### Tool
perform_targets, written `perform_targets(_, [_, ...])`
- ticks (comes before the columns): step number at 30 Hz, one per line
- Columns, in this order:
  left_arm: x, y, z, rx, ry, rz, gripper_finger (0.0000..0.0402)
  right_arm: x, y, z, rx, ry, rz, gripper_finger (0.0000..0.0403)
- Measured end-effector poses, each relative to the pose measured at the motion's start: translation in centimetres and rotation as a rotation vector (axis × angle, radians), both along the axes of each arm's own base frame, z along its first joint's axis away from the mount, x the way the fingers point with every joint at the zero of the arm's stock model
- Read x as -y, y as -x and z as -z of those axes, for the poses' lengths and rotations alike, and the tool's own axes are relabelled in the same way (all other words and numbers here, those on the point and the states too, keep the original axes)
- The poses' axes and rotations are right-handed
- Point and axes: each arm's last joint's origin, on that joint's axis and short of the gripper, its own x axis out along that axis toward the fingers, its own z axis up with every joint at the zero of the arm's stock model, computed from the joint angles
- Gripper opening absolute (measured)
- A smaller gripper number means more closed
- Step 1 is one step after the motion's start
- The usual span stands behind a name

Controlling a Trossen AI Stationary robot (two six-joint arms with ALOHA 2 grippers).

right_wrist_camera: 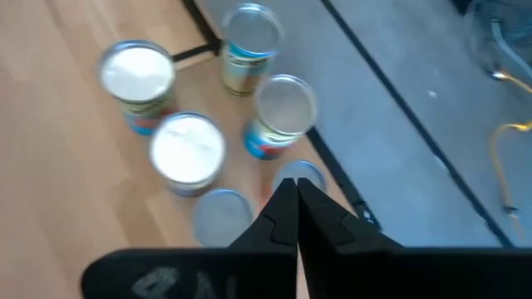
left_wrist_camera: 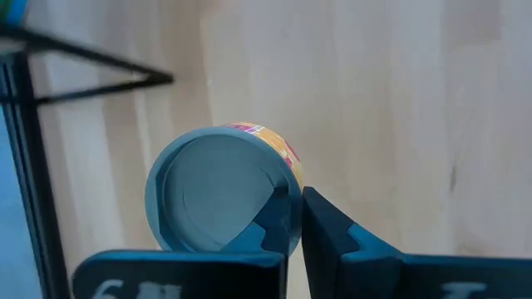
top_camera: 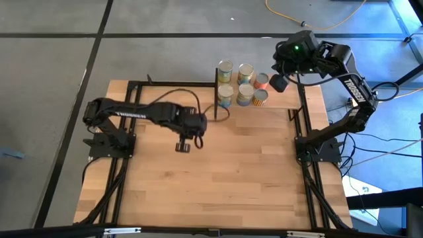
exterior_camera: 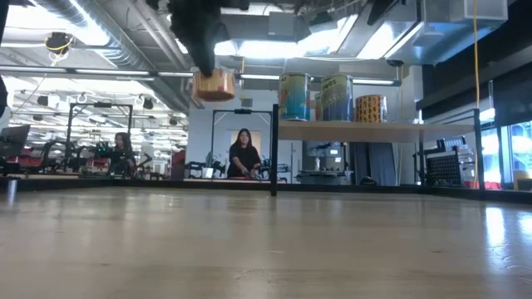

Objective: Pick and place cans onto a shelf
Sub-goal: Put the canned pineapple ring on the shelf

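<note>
My left gripper (top_camera: 184, 145) is over the middle of the table, shut on an orange-yellow can (left_wrist_camera: 220, 195) held well above the tabletop; the can also shows in the low view (exterior_camera: 214, 85). The light-wood shelf (top_camera: 291, 99) with black posts stands at the far edge. Several cans (top_camera: 244, 94) stand upright on its board (exterior_camera: 374, 130). My right gripper (top_camera: 277, 82) hovers over the shelf's right part, shut and empty, above the cans (right_wrist_camera: 283, 112). My left gripper pinches the can's wall at its rim (left_wrist_camera: 291, 195), one finger (left_wrist_camera: 274, 218) inside the grey recessed end and one finger (left_wrist_camera: 328, 228) outside on the label. The fingers come from above, pointing down. The can hangs below them, lifted clear of the table.
The wooden tabletop (top_camera: 225, 185) stretches bare between the arms and toward the near edge. Black frame rails (top_camera: 307, 172) run along its left and right sides. A black cable (top_camera: 218, 112) loops near the shelf's left post. People sit in the room beyond the table (exterior_camera: 243, 154).
</note>
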Motion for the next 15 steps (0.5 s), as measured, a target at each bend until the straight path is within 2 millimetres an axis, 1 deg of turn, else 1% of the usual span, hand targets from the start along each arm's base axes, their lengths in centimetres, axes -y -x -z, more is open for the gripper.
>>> perform_targets(3, [1.8, -0.8, 0.5, 0.031, 0.003, 0.019, 0.0007, -0.1, -0.1, 0.0, 0.025, -0.040, -0.042, 0.0000])
perform_targets(7, [3.6, -2.4, 1.9, 0.055, 0.015, 0.044, 0.0007, -0.3, -0.2, 0.0, 0.045, -0.072, -0.075, 0.0000])
perform_targets(10, [4.6, -3.8, 3.5, 0.058, 0.027, 0.060, 0.0007, -0.3, -0.2, 0.0, 0.045, -0.072, -0.075, 0.0000])
perform_targets(15, [5.8, -5.8, 7.4, -0.012, 0.066, 0.074, 0.0007, -0.3, -0.2, 0.0, 0.044, -0.071, -0.080, 0.0000])
